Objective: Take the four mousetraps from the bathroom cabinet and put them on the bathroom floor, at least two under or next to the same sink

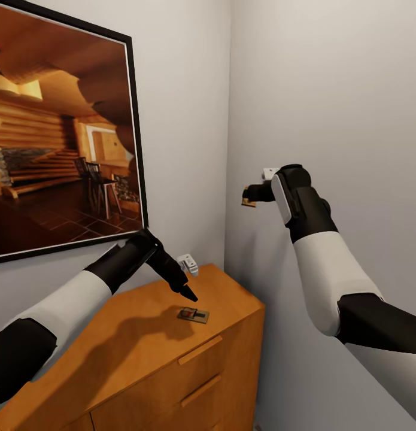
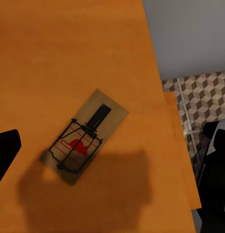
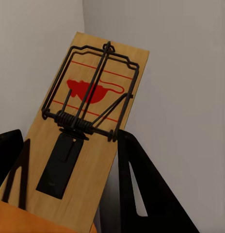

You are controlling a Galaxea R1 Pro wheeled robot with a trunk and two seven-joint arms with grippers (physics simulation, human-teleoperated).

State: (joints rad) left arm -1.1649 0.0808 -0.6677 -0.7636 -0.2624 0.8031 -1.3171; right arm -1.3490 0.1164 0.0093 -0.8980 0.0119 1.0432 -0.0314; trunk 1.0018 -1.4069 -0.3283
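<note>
While a framed log-cabin picture [image 1: 61, 131] hangs at nine o'clock, the left gripper [image 1: 187, 291] is poised just above the smooth orange-brown cabinet [image 1: 136, 353]; whether its jaws are apart cannot be told. One flat tan mousetrap [image 1: 193, 315], dark wire and red mark on wood, is seen lying on the cabinet top at six o'clock. Cube-patterned floor tiles [image 2: 202, 94] are glimpsed beyond the edge. At three o'clock, a second mousetrap [image 3: 83, 131] is clamped between the right gripper's [image 1: 249, 196] dark fingers [image 3: 141, 194], raised against the plain grey wall [image 1: 327, 90].
</note>
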